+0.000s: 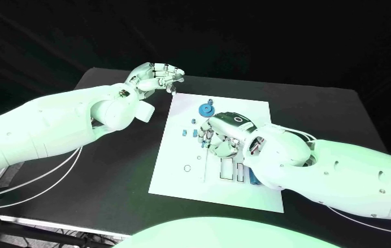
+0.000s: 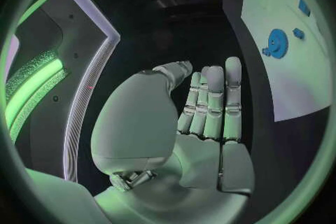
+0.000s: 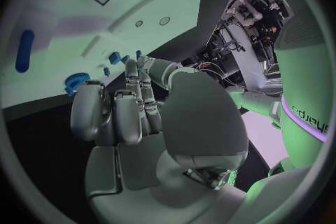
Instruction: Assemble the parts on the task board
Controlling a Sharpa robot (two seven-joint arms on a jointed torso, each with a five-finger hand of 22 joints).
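the flat white rectangular task board (image 1: 244,191) lies in the middle of the black tabletop (image 1: 98,191), and the small blue parts sit on its far half. the largest of them, a round blue toothed wheel (image 1: 207,109), lies flat just beyond the right hand's fingertips; the left wrist view shows it too (image 2: 277,43), with a smaller blue piece touching its rim. a scatter of small blue pegs and blocks (image 1: 190,130) lies just beside the right hand on the side toward the left arm, close to its fingers. a long blue bar (image 1: 253,178) lies under the right forearm, next to dark rectangular outlines on the board; the right wrist view shows a blue oblong piece (image 3: 24,50) lying flat on the white surface, well apart from the fingers.

the right hand (image 1: 229,133) hovers over the middle of the board, palm down, its fingers (image 3: 133,106) bent inward and held side by side; whether they pinch a small part cannot be told.

the left hand (image 1: 155,78) is off the board, over the tabletop just beyond the board's far corner on the left arm's side. its fingers (image 2: 213,101) are straight, pressed side by side, with the thumb standing apart, and nothing is in its palm.
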